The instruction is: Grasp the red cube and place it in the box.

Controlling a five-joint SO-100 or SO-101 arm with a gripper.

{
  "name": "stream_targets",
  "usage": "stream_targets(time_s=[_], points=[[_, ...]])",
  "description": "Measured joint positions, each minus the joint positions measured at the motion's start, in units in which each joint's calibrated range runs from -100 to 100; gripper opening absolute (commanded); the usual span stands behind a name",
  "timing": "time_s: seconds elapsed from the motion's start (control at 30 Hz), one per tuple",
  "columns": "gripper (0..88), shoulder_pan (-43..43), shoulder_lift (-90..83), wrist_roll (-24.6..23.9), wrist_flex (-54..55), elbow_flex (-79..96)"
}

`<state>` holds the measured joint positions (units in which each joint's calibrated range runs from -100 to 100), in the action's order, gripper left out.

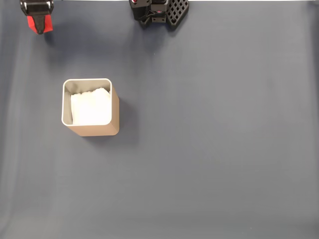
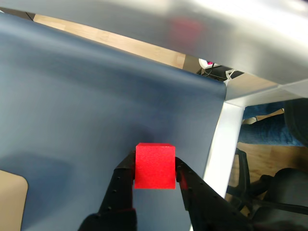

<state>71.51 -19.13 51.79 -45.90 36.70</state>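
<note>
cube clamped in the gripper, held over the mat

in the wrist view you see the gripper point(image 2: 155, 175) with its two black fingers point(image 2: 120, 185) pressed against the left and right faces of the red cube point(image 2: 154, 165). the cube sits square between them, its front face plain and bright, its top edge above the fingertips. the jaws are closed on it, with no gap showing on either side.

behind the cube lies the dark blue-grey mat point(image 2: 96, 96). a white table leg point(image 2: 224, 139) runs down to the right of the gripper, and past it you get wooden floor and a dark chair base point(image 2: 269, 192). a tan rounded corner shows at the lower left edge of this view; you cannot tell for certain what it is.

in the fixed view the box point(image 1: 92, 128) stands upright on the mat point(image 1: 209, 149), left of centre. its pale rim is square with rounded corners, and the white lining point(image 1: 90, 105) is visible inside. the box holds no cube. a black arm base point(image 1: 159, 11) sits at the top edge. at the top left corner a black-and-red part point(image 1: 39, 15) pokes into view, well apart from the box; you cannot tell from here what it is.
</note>
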Motion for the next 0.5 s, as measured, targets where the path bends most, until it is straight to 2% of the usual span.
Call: stream_targets(time_s=[0.5], points=[[0.2, -9.8, -6.3, 2.0, -18.0, -12.7]])
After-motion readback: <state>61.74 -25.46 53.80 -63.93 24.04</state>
